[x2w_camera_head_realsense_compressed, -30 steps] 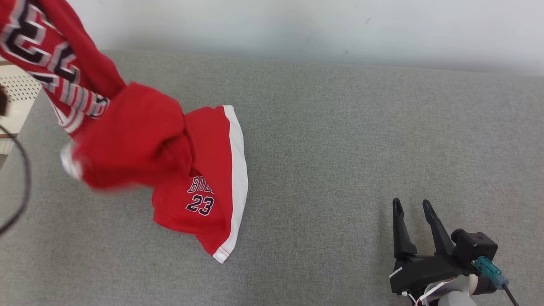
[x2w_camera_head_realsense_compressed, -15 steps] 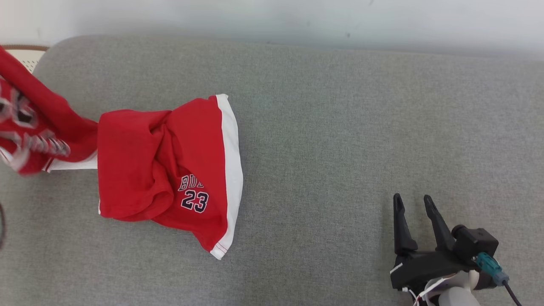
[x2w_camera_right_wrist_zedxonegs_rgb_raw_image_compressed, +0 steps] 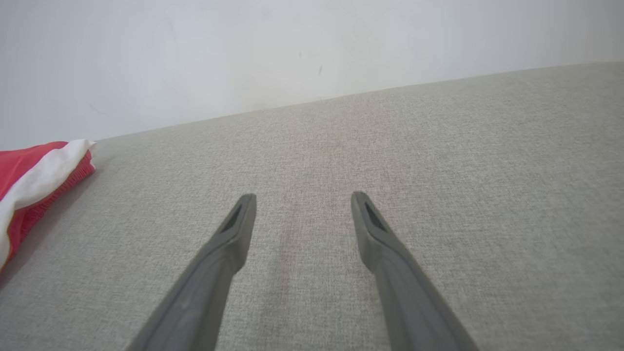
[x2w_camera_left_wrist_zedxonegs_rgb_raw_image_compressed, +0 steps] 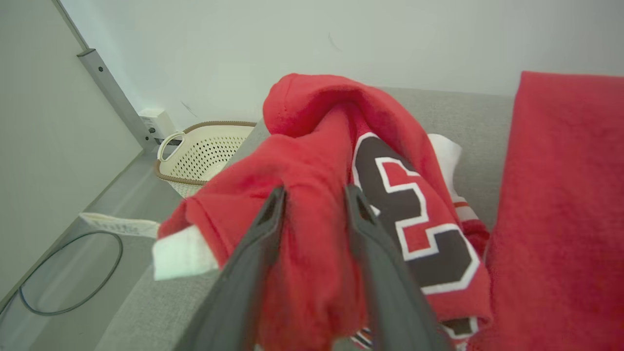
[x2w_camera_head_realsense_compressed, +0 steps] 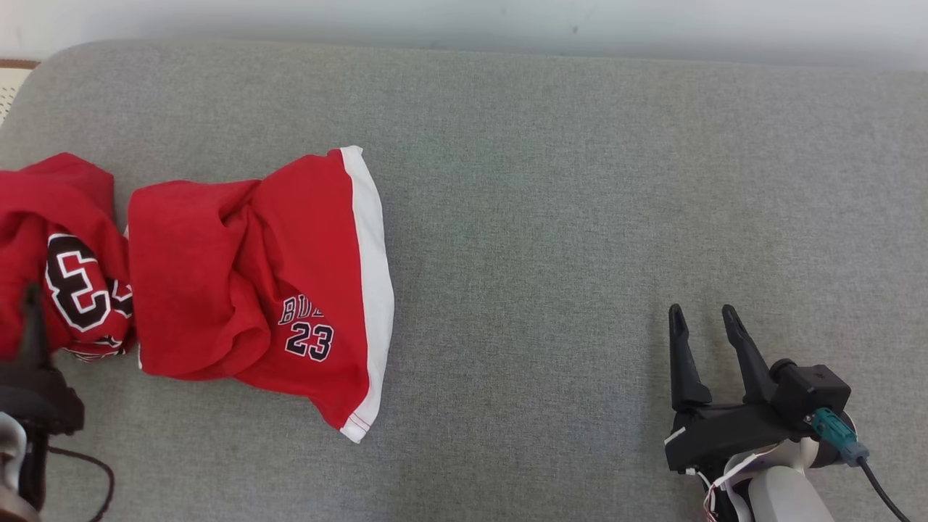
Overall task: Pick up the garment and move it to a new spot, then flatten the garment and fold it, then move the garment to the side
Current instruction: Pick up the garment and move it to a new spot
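The red garment (x2w_camera_head_realsense_compressed: 254, 290) with white trim and a "23" print lies bunched on the grey cushion (x2w_camera_head_realsense_compressed: 580, 181), left of the middle. Its left part, with a large black "3", is heaped at the left edge (x2w_camera_head_realsense_compressed: 65, 217). My left gripper (x2w_camera_head_realsense_compressed: 30, 312) sits low at that heap. In the left wrist view its fingers (x2w_camera_left_wrist_zedxonegs_rgb_raw_image_compressed: 273, 214) stand a little apart with a fold of the red garment (x2w_camera_left_wrist_zedxonegs_rgb_raw_image_compressed: 317, 146) loose between them. My right gripper (x2w_camera_head_realsense_compressed: 702, 313) stands open at the lower right with nothing in it, far from the cloth. The right wrist view has that gripper (x2w_camera_right_wrist_zedxonegs_rgb_raw_image_compressed: 301, 197) over bare cushion, the garment's white hem (x2w_camera_right_wrist_zedxonegs_rgb_raw_image_compressed: 29, 180) at far left.
A cream perforated basket (x2w_camera_left_wrist_zedxonegs_rgb_raw_image_compressed: 204, 153) stands on the floor beyond the cushion's left end, and its rim (x2w_camera_head_realsense_compressed: 7, 80) peeks in at the head view's left edge. A black cable (x2w_camera_left_wrist_zedxonegs_rgb_raw_image_compressed: 68, 273) loops on the floor. A pale wall runs behind the cushion.
The lifted left part of the garment has come down onto the cushion, and my left gripper has dropped into view with it, jaws widening slightly. The camera shifted. The right arm stayed put.
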Controlling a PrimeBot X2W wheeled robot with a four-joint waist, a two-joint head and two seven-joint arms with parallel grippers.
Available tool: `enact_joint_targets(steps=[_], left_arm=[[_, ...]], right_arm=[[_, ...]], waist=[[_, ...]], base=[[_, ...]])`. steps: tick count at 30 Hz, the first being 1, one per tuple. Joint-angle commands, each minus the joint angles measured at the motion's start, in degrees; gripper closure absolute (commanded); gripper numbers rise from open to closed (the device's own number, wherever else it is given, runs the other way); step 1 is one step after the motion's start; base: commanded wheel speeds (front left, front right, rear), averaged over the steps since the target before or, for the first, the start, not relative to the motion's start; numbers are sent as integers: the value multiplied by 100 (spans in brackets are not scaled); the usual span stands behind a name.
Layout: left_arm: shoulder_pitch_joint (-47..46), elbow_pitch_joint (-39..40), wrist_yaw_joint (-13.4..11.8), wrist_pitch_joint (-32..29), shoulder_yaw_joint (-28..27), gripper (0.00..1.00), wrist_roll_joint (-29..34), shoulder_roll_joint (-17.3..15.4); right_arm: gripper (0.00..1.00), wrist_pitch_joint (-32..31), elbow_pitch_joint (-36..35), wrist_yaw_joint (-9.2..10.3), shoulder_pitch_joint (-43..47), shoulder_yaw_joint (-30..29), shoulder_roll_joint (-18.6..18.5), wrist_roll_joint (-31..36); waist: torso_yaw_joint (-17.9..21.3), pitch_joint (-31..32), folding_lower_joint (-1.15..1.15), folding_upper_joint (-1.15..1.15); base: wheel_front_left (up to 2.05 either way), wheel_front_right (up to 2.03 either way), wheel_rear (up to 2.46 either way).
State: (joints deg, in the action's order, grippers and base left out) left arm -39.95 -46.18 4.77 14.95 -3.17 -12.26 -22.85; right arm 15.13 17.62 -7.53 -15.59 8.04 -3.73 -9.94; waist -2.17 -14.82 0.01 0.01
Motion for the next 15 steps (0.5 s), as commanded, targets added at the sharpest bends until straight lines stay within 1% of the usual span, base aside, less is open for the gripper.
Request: enact_joint_targets(steps=[1, 4, 7, 8, 10, 11, 13, 15], left_arm=[[210, 99, -22, 33, -115, 0, -87, 71], [468, 391, -91, 33, -237, 0, -49, 269], [728, 848, -145, 31, -311, 0, 97, 445], [852, 1011, -107, 30, -212, 0, 244, 508], [1066, 1311, -137, 30, -233, 0, 290, 727], [1066, 1311, -137, 30, -233, 0, 290, 727], [1224, 1600, -100, 30, -292, 0, 323, 839], [1379, 1849, -56, 31, -262, 0, 360, 1075]], right_arm=[[0, 2, -8, 8, 75, -20, -29, 37], [0, 2, 18, 8, 114, -47, -31, 52], [0, 2, 23, 7, 111, -34, -16, 38], [0, 2, 23, 8, 128, -28, -7, 38], [0, 2, 28, 8, 167, -17, 6, 25], [0, 2, 28, 8, 167, -17, 6, 25], [0, 2, 36, 7, 191, 0, 18, 11], [0, 2, 42, 8, 227, 14, 32, 20]], waist=[[-12, 34, -1, -1], [-50, 115, -1, -1], [-93, 209, -1, -1], [-113, 245, -1, -1], [-142, 305, -1, -1], [-142, 305, -1, -1], [-162, 353, -1, -1], [-172, 406, -1, -1]], base=[[0, 0, 0], [0, 0, 0], [0, 0, 0], [0, 0, 0], [0, 0, 0], [0, 0, 0], [0, 0, 0], [0, 0, 0]])
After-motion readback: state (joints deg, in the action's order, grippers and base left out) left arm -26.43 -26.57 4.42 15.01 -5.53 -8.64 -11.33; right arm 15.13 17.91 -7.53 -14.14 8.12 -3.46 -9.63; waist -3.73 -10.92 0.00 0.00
